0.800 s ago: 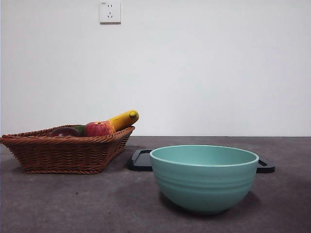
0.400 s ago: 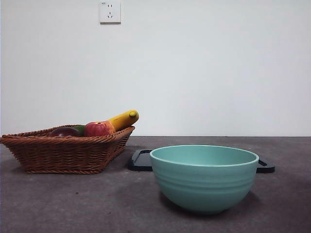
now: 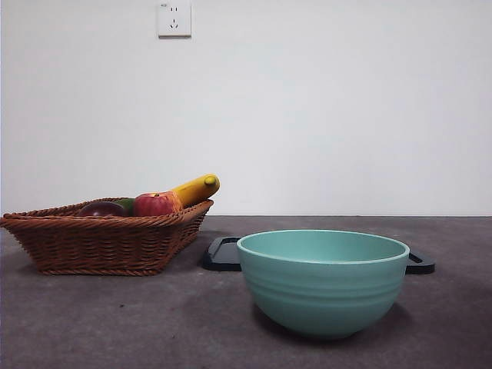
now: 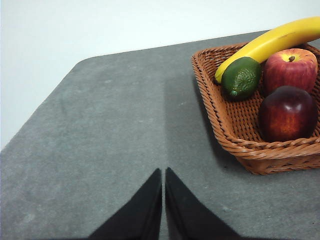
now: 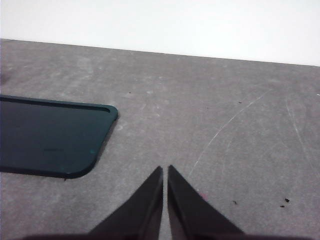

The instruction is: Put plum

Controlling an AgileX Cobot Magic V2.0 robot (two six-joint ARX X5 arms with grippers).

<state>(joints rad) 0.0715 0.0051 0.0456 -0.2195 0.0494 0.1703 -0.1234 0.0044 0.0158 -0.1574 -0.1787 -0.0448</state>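
The plum point(image 4: 287, 113), dark maroon and glossy, lies in the wicker basket point(image 4: 226, 131) at its near corner. In the front view the plum point(image 3: 101, 208) peeks over the rim of the basket point(image 3: 108, 244) at the left. My left gripper point(image 4: 163, 175) is shut and empty above bare table, apart from the basket. My right gripper point(image 5: 165, 172) is shut and empty too, over the table beside the dark tray point(image 5: 47, 136). Neither arm shows in the front view.
A red apple point(image 4: 290, 67), a green fruit point(image 4: 241, 77) and a banana point(image 4: 270, 42) share the basket. A teal bowl point(image 3: 323, 280) stands front and centre, with the dark tray point(image 3: 224, 254) flat behind it. A white wall backs the table.
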